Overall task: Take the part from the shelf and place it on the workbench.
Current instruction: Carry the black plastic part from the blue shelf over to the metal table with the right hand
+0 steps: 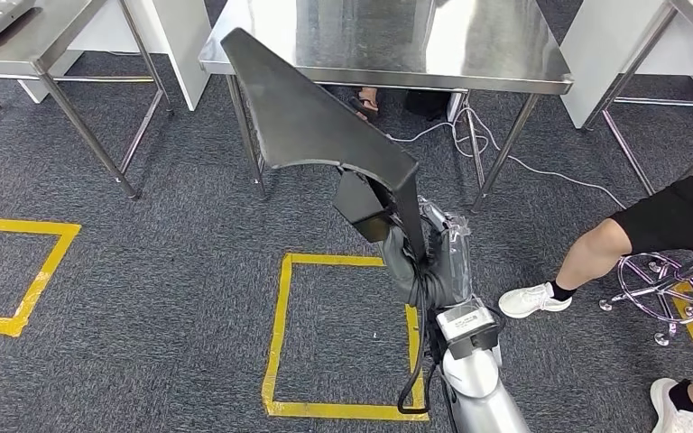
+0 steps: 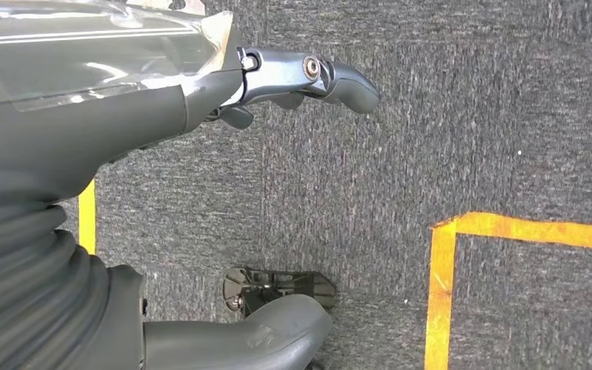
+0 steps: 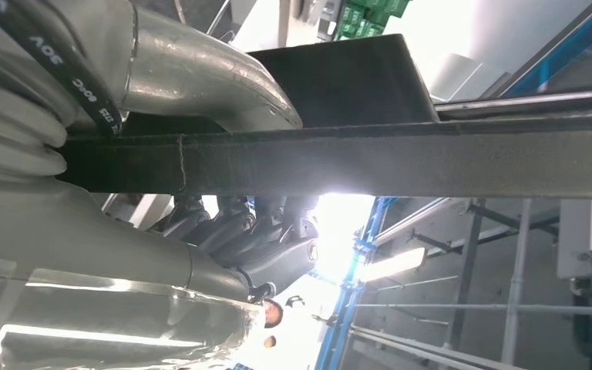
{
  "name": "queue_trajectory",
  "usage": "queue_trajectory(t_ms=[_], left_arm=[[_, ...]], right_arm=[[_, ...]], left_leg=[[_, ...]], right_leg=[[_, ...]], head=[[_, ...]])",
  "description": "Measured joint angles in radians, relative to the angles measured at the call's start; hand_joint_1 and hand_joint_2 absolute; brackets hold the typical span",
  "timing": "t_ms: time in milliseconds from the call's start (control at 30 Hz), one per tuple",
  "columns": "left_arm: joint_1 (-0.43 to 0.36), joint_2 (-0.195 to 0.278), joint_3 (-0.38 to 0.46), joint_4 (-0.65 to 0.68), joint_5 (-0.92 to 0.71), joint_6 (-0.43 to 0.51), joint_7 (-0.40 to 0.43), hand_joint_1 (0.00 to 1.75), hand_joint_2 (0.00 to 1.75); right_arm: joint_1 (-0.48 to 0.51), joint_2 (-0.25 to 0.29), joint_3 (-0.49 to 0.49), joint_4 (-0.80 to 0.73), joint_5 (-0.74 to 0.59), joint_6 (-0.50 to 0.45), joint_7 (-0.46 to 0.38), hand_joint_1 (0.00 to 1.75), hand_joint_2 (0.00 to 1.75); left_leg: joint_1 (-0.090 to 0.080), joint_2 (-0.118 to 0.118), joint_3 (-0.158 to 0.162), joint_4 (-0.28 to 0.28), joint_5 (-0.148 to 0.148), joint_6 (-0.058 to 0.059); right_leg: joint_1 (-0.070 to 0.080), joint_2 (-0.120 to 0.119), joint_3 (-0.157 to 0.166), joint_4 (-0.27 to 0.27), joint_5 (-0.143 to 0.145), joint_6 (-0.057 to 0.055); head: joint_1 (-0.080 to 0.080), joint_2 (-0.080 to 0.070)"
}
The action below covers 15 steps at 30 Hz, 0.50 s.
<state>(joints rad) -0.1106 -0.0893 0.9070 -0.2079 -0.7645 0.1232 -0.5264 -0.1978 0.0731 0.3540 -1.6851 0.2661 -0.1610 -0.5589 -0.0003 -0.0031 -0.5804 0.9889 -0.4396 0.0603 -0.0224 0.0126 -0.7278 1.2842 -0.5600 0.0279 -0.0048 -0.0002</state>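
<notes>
Carrying: right hand (image 1: 388, 221) has the part (image 1: 311, 113) up in the air, out in front of the robot.
Part: big dark wedge-shaped panel, tilted, pointed end up and away toward the bench (image 1: 388, 50); its far tip overlaps the bench's near edge in the head view, but whether it is actually over the top, I can't tell.
Right grip: in the right wrist view the fingers (image 3: 231, 231) curl on one side of the panel's edge and the thumb (image 3: 200, 73) presses the other side. Firmly clamped, by the look of it.
Left hand: (image 2: 301, 77) hanging low over the carpet, fingers wide open, nothing in them.
Floor: robot stands by a yellow taped square (image 1: 343, 338) on grey carpet, bench straight ahead and near.
Bystander: a person's legs and white shoes (image 1: 532, 300) off to the right, next to a stool (image 1: 654, 284); keeping apart from the arm.
Done: pick-up looks complete, part is off the shelf and in hand.
Left: close the last gap to the bench, lower the panel flat on the steel top, let go.
Watch: it's a long panel held by one edge, so I'd expect it to swing or catch the bench rim on the way down.
</notes>
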Motion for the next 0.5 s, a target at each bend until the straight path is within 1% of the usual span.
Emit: queue_trajectory(t_ms=[33, 67, 100, 133, 167, 200, 233, 367, 400, 433, 467, 500], left_arm=[[0.0, 0.0, 0.0, 0.0, 0.0, 0.0, 0.0, 0.0, 1.75], [0.0, -0.001, 0.0, 0.0, 0.0, -0.001, 0.0, 0.0, 1.75], [0.0, -0.001, 0.0, 0.0, 0.0, -0.001, 0.0, 0.0, 1.75], [0.0, -0.001, 0.0, 0.0, 0.0, -0.002, 0.0, 0.0, 1.75], [0.0, -0.002, 0.0, 0.0, 0.0, -0.002, 0.0, 0.0, 1.75], [0.0, -0.002, 0.0, 0.0, 0.0, -0.002, 0.0, 0.0, 1.75], [0.0, -0.002, 0.0, 0.0, 0.0, -0.002, -0.001, 0.0, 1.75], [0.0, -0.002, 0.0, 0.0, 0.0, -0.002, -0.001, 0.0, 1.75], [0.0, -0.001, 0.0, 0.0, 0.0, -0.002, -0.001, 0.0, 1.75], [-0.001, -0.001, 0.0, 0.0, -0.001, -0.002, -0.001, 0.0, 1.75], [0.0, -0.001, 0.0, 0.0, -0.001, -0.002, -0.001, 0.0, 1.75], [0.0, -0.001, 0.0, 0.0, -0.002, -0.002, -0.001, 0.0, 1.75]], right_arm=[[0.001, -0.001, 0.0, 0.0, 0.0, 0.0, 0.0, 1.75, 1.75], [0.002, -0.002, 0.0, 0.0, 0.0, 0.0, 0.0, 1.75, 1.75], [0.001, -0.002, 0.0, 0.0, 0.0, 0.0, 0.0, 1.75, 1.75], [0.001, -0.002, 0.0, 0.0, 0.0, 0.0, 0.0, 1.75, 1.75], [0.001, -0.002, 0.0, 0.0, 0.001, 0.0, 0.0, 1.75, 1.75], [0.001, -0.002, 0.0, 0.0, 0.001, 0.0, 0.0, 1.75, 1.75], [0.001, -0.002, 0.0, 0.0, 0.001, 0.0, 0.0, 1.75, 1.75], [0.001, -0.002, 0.0, 0.0, 0.001, 0.0, 0.0, 1.75, 1.75], [0.001, -0.002, 0.0, 0.0, 0.001, 0.0, 0.0, 1.75, 1.75], [0.001, -0.002, -0.001, 0.0, 0.001, -0.001, 0.0, 1.75, 1.75], [0.001, -0.002, -0.001, 0.0, 0.001, -0.001, 0.0, 1.75, 1.75], [0.001, -0.001, -0.001, 0.0, 0.001, -0.001, 0.0, 1.75, 1.75]], left_leg=[[0.0, 0.002, 0.0, 0.0, -0.001, -0.002], [0.001, 0.003, 0.001, 0.002, -0.003, -0.006], [0.0, 0.003, 0.002, 0.005, -0.006, -0.011], [-0.001, 0.003, 0.002, 0.007, -0.01, -0.017], [-0.003, 0.003, 0.002, 0.011, -0.013, -0.023], [-0.005, 0.004, 0.002, 0.013, -0.016, -0.027], [-0.005, 0.004, 0.002, 0.014, -0.018, -0.029], [-0.004, 0.004, 0.002, 0.014, -0.017, -0.032], [-0.002, 0.005, 0.003, 0.012, -0.016, -0.035], [0.001, 0.005, 0.001, 0.017, -0.02, -0.042], [0.006, 0.005, -0.036, 0.09, -0.052, -0.054], [0.011, 0.005, -0.08, 0.169, -0.08, -0.065]], right_leg=[[-0.001, -0.002, 0.021, -0.036, 0.017, 0.008], [-0.002, -0.006, 0.06, -0.106, 0.042, 0.016], [-0.003, -0.011, 0.1, -0.179, 0.065, 0.019], [-0.001, -0.015, 0.132, -0.237, 0.082, 0.018], [0.0, -0.017, 0.151, -0.271, 0.09, 0.014], [0.001, -0.017, 0.156, -0.28, 0.091, 0.009], [0.002, -0.016, 0.157, -0.281, 0.092, 0.007], [0.002, -0.015, 0.157, -0.28, 0.092, 0.004], [0.004, -0.014, 0.157, -0.28, 0.093, 0.0], [0.002, -0.012, 0.159, -0.281, 0.094, -0.007], [0.0, -0.011, 0.163, -0.282, 0.093, -0.016], [-0.002, -0.009, 0.167, -0.284, 0.091, -0.025]], head=[[0.0, 0.0], [0.0, 0.0], [0.0, 0.0], [0.0, 0.0], [-0.001, 0.0], [-0.002, 0.0], [-0.002, 0.0], [-0.003, 0.0], [-0.003, 0.0], [-0.004, 0.0], [-0.006, 0.0], [-0.008, 0.0]])
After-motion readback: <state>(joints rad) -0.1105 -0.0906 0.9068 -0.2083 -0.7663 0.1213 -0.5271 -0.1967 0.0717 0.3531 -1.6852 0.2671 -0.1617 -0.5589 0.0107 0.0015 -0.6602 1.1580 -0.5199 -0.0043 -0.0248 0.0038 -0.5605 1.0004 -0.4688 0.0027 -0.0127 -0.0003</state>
